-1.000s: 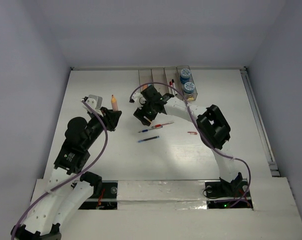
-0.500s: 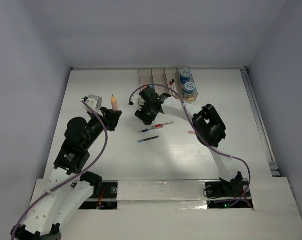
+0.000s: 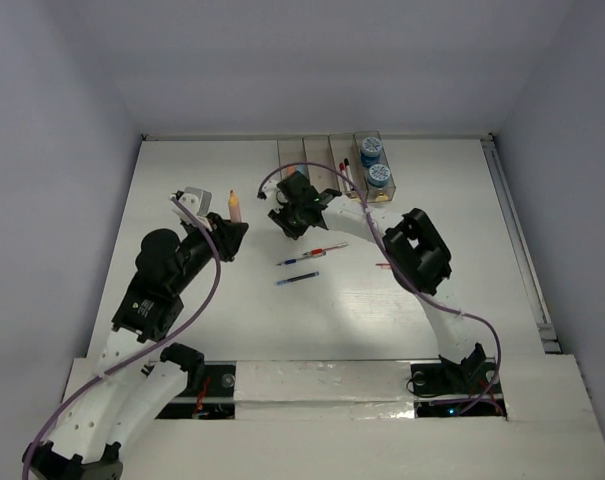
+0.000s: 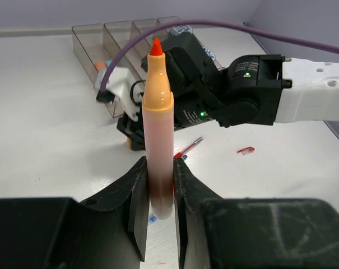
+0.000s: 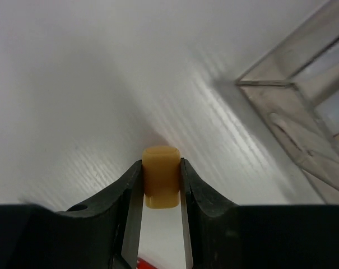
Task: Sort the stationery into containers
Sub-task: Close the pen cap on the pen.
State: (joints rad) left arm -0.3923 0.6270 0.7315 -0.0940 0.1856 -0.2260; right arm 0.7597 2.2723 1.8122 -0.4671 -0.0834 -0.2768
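Note:
My left gripper [image 4: 158,185] is shut on an orange stubby marker [image 4: 158,140] and holds it upright; it also shows in the top view [image 3: 234,205], left of centre. My right gripper [image 5: 161,179] is shut on the marker's cap [image 5: 161,176] just above the table, near the corner of the bins [image 5: 303,112]. In the top view the right gripper [image 3: 294,208] hangs just in front of the row of four translucent containers [image 3: 332,160]. Two blue-white jars [image 3: 374,163] sit in the rightmost bin. A red pen [image 3: 327,248] and two blue pens [image 3: 300,270] lie on the table.
A small red scrap [image 3: 385,266] lies right of the pens. A grey-white block [image 3: 194,196] sits by the left gripper. The right arm's purple cable [image 4: 214,25] arches across the left wrist view. Walls close in the table at the back and sides.
My right gripper has moved back and a little left, toward the bins. My left gripper has shifted slightly right and away with the marker.

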